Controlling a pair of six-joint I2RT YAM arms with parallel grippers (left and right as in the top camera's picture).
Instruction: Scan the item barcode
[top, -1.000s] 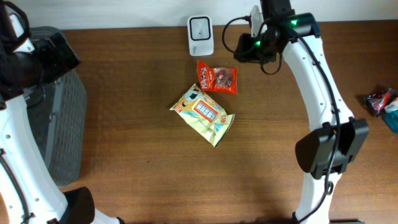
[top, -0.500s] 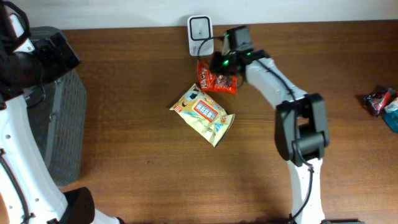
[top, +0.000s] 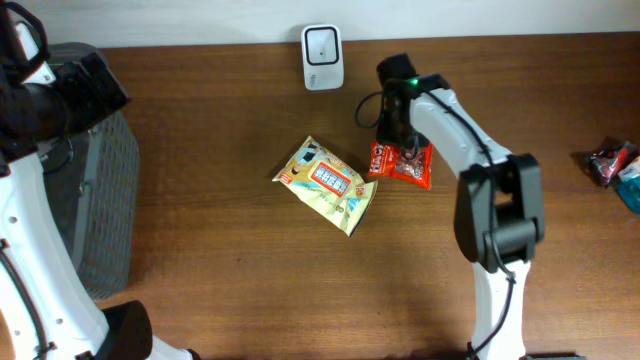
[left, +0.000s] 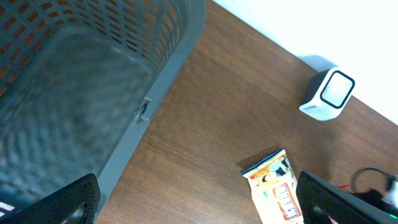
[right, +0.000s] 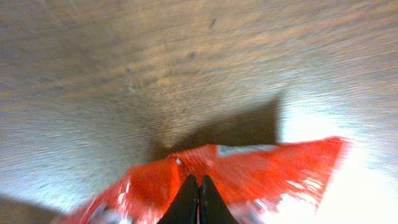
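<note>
Red foil packet (top: 403, 163) is what we're looking at here. The right gripper (right: 199, 190) is pinching it, fingers pressed tight together on a thin bit of the packet's upper edge. It's hanging just right of the yellow snack bag (top: 328, 185) and well apart from the white scanner (top: 323, 57) at the back of the wooden table (top: 220, 290). We're not managing to tell whether the packet is fully clear of the wood or dragging on it. What we're worrying about is that skinny grip: slick foil could be sliding out mid-swing, or the packet could be twisting on that one pinch point so the barcode ends up facing away from the scanner window. We're not seeing the barcode anywhere, so we're guessing about which side needs presenting. Meanwhile the left gripper (left: 198, 190) is sitting spread wide beside the grey basket (left: 93, 74), holding nothing.
</note>
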